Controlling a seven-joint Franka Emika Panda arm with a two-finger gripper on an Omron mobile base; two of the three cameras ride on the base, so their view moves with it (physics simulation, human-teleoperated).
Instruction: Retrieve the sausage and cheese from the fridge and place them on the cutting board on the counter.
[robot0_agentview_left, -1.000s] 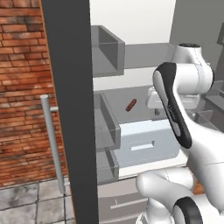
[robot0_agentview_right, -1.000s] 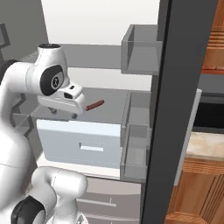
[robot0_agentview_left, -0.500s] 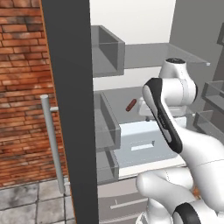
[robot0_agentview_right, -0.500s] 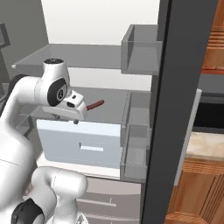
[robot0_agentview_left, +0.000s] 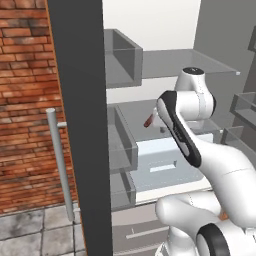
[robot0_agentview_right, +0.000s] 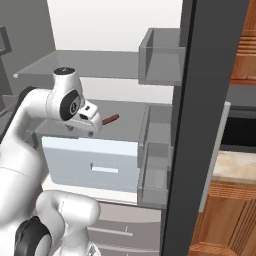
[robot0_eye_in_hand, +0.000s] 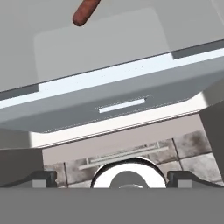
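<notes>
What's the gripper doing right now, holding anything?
Gripper: open, holding nothing; the sausage lies on the fridge shelf just ahead of it.

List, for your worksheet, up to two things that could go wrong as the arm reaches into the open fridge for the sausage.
1. The sausage is small and round, lying on the glass shelf above the pale drawer; the open gripper might nudge it so it rolls deeper instead of catching it.
2. The arm works in a tight space between shelves and door bins, so the wrist or elbow could strike the upper shelf.
</notes>
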